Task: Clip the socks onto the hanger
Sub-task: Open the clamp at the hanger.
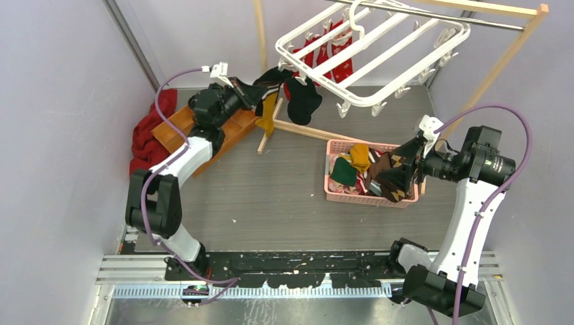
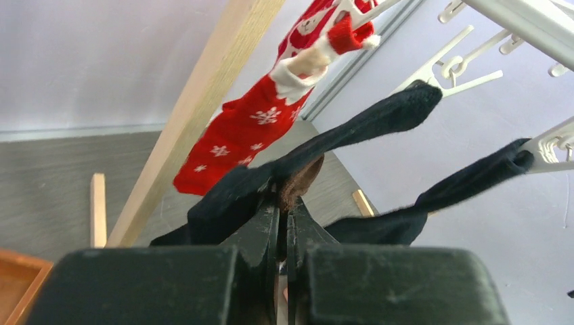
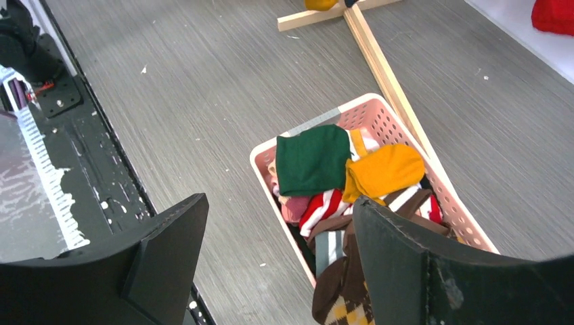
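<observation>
While your left gripper (image 2: 284, 206) is clamped on the black-and-yellow sock (image 2: 365, 125) under the hanger (image 2: 521, 17), steer its cuff squarely into the nearest clip (image 2: 447, 68). The right gripper (image 3: 277, 203), fingers apart, hovers over the basket (image 3: 365, 108).

On your right, the pink perforated plastic basket (image 1: 359, 197) sits on the grey wood-grain table (image 1: 271, 196) with assorted fabric socks (image 1: 359, 157) inside. The white plastic frame hanger (image 1: 371, 101) hangs behind it, and the brown wooden tray (image 1: 172, 128) lies far left.
</observation>
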### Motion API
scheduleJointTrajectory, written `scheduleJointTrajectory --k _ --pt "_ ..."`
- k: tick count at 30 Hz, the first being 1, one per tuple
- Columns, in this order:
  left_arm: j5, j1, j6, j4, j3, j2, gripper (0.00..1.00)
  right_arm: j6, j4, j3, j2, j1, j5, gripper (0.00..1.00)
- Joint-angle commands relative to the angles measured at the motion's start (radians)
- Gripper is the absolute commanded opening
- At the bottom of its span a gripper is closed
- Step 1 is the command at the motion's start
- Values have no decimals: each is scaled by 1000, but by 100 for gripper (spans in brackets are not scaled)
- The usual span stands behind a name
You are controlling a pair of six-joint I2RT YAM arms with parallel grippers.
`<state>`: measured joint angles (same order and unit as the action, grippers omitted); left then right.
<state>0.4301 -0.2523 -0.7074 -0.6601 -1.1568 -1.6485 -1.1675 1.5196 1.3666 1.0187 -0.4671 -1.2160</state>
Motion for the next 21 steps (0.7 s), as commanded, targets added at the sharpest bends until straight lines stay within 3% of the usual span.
scheduleJointTrajectory --k 1,5,7,15,21 --pt "-26 24 13 50 68 143 0 217 -280 -44 -47 52 -27 83" --pt "1 27 52 141 134 270 0 583 -714 -136 -117 135 117 83" --pt "63 25 55 166 164 338 0 689 -859 -163 -138 162 172 84" --pt "135 -15 147 244 337 622 0 860 -1148 -267 -156 339 370 79" --pt "180 -23 128 318 384 712 0 834 -1144 -273 -157 372 380 79"
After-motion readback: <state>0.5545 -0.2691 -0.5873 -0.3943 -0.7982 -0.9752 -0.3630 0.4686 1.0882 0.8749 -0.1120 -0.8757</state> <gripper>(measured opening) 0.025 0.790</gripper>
